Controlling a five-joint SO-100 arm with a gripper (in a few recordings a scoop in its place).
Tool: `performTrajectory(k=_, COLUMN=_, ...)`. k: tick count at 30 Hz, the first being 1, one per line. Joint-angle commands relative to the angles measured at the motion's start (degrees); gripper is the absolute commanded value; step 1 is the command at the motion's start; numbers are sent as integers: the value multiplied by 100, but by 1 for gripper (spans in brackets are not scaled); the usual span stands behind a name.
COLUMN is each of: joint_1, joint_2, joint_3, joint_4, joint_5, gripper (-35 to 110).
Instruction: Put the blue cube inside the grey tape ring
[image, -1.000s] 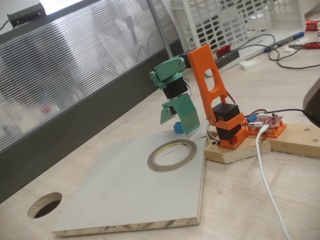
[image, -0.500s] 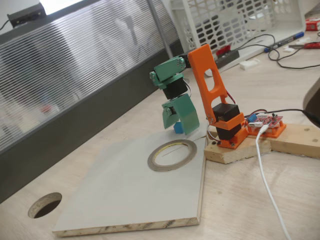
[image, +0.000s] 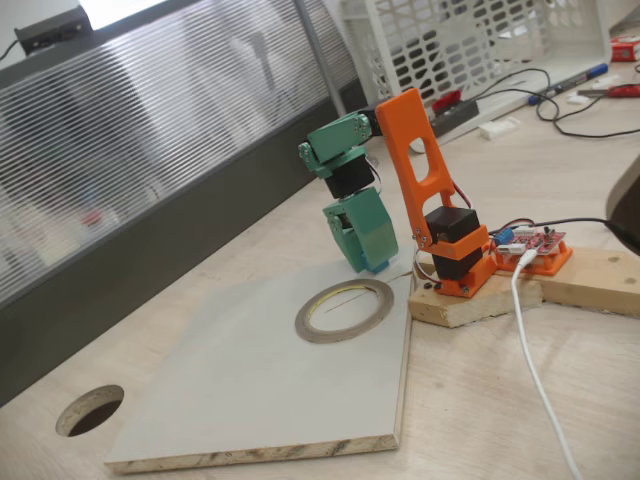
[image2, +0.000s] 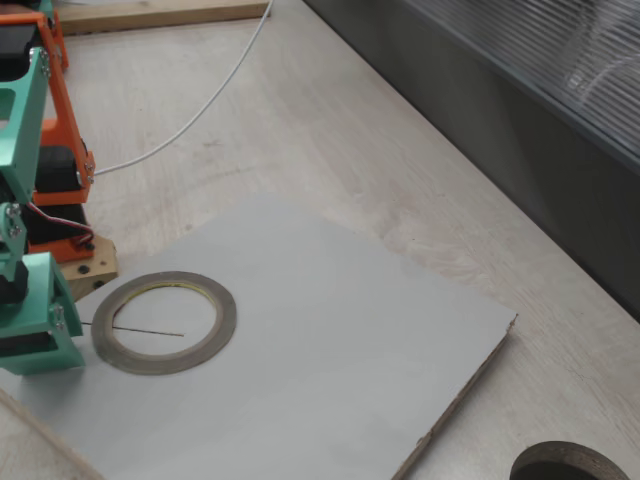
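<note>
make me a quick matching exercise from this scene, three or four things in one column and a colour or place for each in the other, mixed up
Things:
1. grey tape ring
2. gripper
3. white cable
4. round hole

Matches:
A. green, jaws down just behind the ring
B. in the table near the board's corner
C. flat on the grey board
D. trails across the table from the arm's base

Pairs: 1-C, 2-A, 3-D, 4-B

No readable text anywhere, honestly. The small red circuit board (image: 541, 243) on the wooden block (image: 590, 278) at the table's right edge is too small and blurry to make out any print, and the pen (image: 575, 78) near the far right corner shows no legible marking either.
</note>
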Motion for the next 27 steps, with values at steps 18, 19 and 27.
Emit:
performTrajectory(k=18, joint_1=53, joint_2=316, joint_3=-44, joint_4=0, joint_5=70, gripper=20)
performTrajectory(k=19, joint_1=53, joint_2=325, joint_3=-44, joint_4=0, joint_5=70, gripper=20)
performTrajectory(k=27, joint_1=62, joint_2=1116, joint_3=-53, joint_4=9, joint_5=70, gripper=20)
